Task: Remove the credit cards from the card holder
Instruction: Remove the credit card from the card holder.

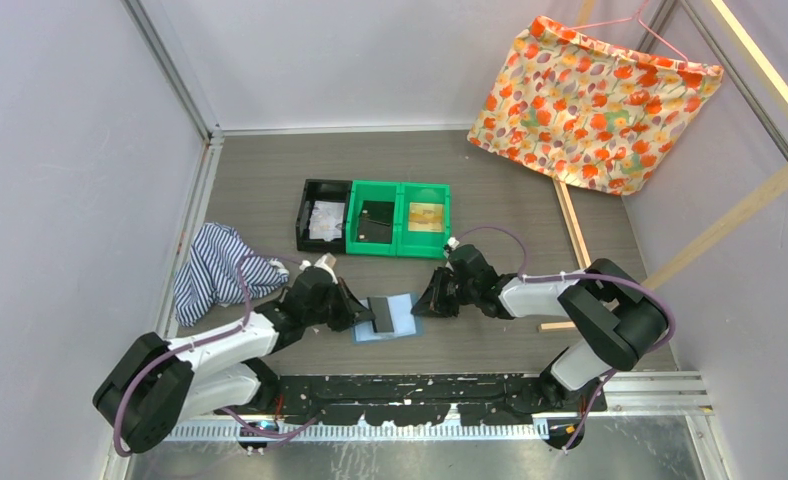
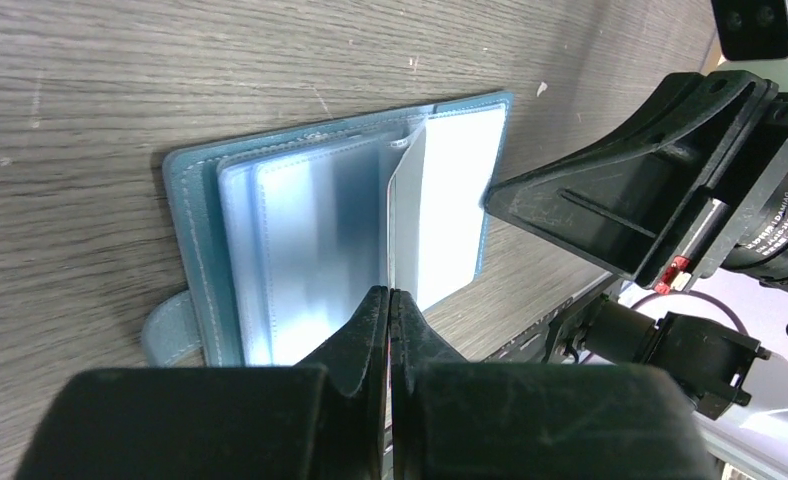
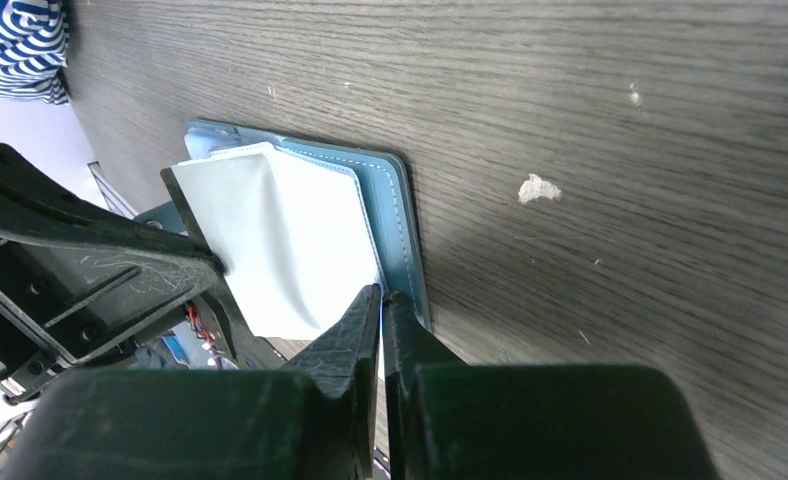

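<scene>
Items standing by, as seen from inside the booth:

- Tabletop: dark grey wood grain, showing small white flecks.
- Three bins sitting in a row at mid-tabletop, touching: one black bin at the left, then two green bins.
- Blue-and-white striped cloth: lying crumpled by the left wall.
- Orange floral cloth: hanging from a pink hanger at the far right.
- Wooden strip: lying along the right side.
- Wooden beam: leaning diagonally at the right.
</scene>
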`<state>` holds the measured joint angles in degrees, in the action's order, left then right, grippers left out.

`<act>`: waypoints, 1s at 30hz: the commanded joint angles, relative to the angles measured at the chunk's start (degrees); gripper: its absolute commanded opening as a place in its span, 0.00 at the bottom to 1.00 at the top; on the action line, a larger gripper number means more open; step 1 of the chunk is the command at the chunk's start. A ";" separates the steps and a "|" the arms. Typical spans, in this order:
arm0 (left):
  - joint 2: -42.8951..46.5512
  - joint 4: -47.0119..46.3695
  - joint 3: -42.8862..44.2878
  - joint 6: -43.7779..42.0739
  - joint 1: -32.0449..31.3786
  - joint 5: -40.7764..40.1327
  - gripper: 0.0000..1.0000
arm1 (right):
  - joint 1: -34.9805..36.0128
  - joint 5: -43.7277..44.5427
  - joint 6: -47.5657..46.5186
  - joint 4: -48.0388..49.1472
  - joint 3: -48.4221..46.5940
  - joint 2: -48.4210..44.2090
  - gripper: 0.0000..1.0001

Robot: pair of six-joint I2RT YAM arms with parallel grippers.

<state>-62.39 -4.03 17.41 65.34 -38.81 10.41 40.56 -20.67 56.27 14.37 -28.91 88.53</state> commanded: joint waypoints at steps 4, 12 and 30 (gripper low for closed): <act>1.64 -2.91 -3.19 -0.93 1.36 2.79 0.01 | 4.10 2.46 -5.25 -7.78 -5.44 -6.32 0.18; -3.63 -14.56 -5.76 -0.79 1.53 6.29 0.00 | 7.03 -0.53 -4.65 -4.32 -8.12 -1.88 0.30; 9.90 -8.27 -8.05 -6.35 3.60 7.29 0.00 | 0.69 -10.42 6.16 20.61 2.23 4.66 0.57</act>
<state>-53.52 -13.65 10.79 60.73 -36.07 16.78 43.07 -25.76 57.34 21.76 -29.36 89.80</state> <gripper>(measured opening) 0.012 0.567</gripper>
